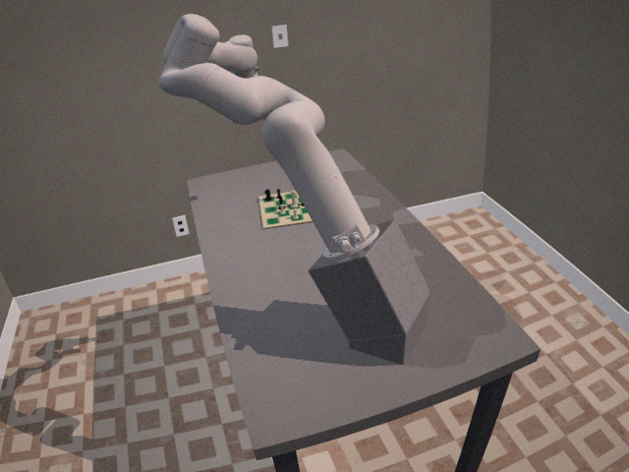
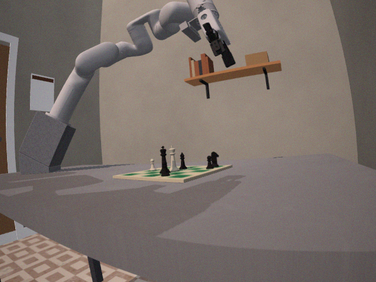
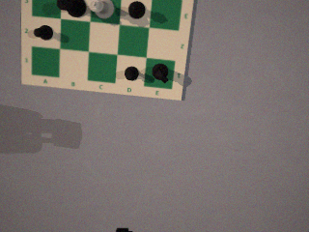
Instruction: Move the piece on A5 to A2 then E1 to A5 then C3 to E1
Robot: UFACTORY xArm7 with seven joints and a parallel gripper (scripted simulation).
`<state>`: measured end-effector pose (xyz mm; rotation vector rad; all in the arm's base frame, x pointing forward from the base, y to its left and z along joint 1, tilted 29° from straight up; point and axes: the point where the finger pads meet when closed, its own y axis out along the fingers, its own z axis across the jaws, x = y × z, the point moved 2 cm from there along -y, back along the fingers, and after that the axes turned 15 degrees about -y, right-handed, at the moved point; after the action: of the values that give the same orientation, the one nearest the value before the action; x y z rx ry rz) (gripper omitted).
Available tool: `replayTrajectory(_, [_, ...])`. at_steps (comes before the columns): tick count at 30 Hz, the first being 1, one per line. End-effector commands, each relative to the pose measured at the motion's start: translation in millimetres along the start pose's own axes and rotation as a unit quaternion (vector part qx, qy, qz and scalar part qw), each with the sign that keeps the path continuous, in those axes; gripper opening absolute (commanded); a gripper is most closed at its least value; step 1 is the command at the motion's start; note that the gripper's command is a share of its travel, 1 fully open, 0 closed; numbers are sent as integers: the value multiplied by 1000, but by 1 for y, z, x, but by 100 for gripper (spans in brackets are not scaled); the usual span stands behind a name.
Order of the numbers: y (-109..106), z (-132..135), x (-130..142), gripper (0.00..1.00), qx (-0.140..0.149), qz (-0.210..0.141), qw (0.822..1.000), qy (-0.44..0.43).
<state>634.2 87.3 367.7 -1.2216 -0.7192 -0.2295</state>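
Observation:
A small black piece [image 3: 46,32] stands upright inside A2 in the wrist view. In the exterior view it seems to overlap the tall black king. The black knight [image 1: 267,194] [image 2: 215,159] [image 3: 159,71] stands on E1. A tall white piece [image 1: 293,200] [image 2: 173,159] [image 3: 103,9] stands on C3. My gripper [image 2: 227,59] is open and empty, high above the table and tilted, off the row 1 side of the board [image 2: 183,180] [image 3: 26,72]. A5 is outside the wrist view; no piece shows on that corner in the exterior view.
A black pawn [image 2: 208,162] [image 3: 131,73] stands on D1, beside the knight. The tall black king [image 2: 163,153] [image 3: 77,8] is on B3, a black piece [image 2: 182,162] [image 3: 136,10] on D3. White pawns [image 1: 282,209] [image 1: 295,215] show in the top view.

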Motion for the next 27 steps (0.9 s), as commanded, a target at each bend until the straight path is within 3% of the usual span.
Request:
replayTrajectory(1, [-46, 25, 24, 100, -6, -42, 995, -91])
replayTrajectory(2, [-46, 25, 24, 100, -6, -42, 995, -91])
replayTrajectory(3, [-69, 36, 35, 100, -6, -60, 989, -138])
replayTrajectory(4, [-69, 36, 35, 100, -6, -60, 989, -138])
replayTrajectory(5, [-91, 44, 44, 100, -7, -78, 980, -184])
replayTrajectory(9, [-91, 44, 44, 100, -7, -78, 980, -184])
replayTrajectory(11, [-130, 52, 56, 100, -9, -111, 956, -271])
replayTrajectory(13, [-130, 52, 56, 100, -9, -111, 956, -271])
replayTrajectory(14, [-146, 52, 60, 100, -10, -125, 942, -311])
replayTrajectory(15, [-146, 52, 60, 100, -10, -125, 942, -311])
replayTrajectory(18, [-171, 38, 65, 100, -11, -147, 904, -401])
replayTrajectory(20, [-166, 21, 62, 100, -9, -148, 884, -444])
replayTrajectory(23, [-126, -4, 51, 100, -5, -142, 849, -509])
replayTrajectory(24, [-126, -4, 51, 100, -5, -145, 837, -528])
replayTrajectory(26, [-126, -4, 51, 100, -5, -145, 837, -528])
replayTrajectory(27, [-107, -11, 45, 100, -2, -143, 801, -581])
